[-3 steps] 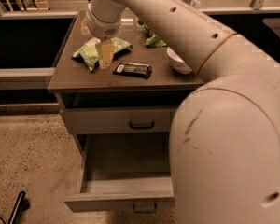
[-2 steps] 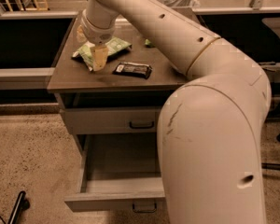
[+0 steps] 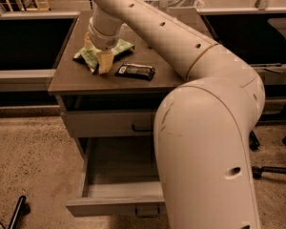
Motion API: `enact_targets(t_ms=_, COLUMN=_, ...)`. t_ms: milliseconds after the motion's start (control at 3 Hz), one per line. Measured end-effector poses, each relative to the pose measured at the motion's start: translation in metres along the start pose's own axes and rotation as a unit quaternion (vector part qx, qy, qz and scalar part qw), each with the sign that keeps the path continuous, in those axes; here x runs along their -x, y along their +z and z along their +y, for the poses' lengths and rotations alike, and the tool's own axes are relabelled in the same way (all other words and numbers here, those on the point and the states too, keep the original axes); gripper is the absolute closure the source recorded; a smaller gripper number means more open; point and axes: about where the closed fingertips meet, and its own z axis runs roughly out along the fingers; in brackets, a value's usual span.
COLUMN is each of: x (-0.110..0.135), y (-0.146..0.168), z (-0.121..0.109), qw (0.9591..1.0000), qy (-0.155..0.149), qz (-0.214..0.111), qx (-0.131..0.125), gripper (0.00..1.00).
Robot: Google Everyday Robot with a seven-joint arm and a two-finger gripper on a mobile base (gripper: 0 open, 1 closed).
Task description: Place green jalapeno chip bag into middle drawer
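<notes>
While the robot's pale arm (image 3: 205,128) reaches in from the right, its tool (image 3: 99,61) sits low on the green jalapeno chip bag (image 3: 121,46), which lies on the left part of the brown bench (image 3: 66,80). The tool is not yet clamped on the bag. A dark wrapped snack bar (image 3: 136,71) lies just right of the bag. Below, the middle drawer (image 3: 112,205) stands pulled open under a closed grey drawer (image 3: 105,124).
</notes>
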Motion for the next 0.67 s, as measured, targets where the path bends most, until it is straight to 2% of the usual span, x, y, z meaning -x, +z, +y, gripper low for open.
enact_targets(t_ms=333, x=-0.009, y=0.005, z=0.005, qw=1.0, qy=0.001, qz=0.004, qx=-0.003, gripper=0.51)
enact_targets(t_ms=667, x=-0.007, y=-0.006, z=0.008, qw=0.9996, qy=0.004, qz=-0.015, qx=-0.022, gripper=0.75)
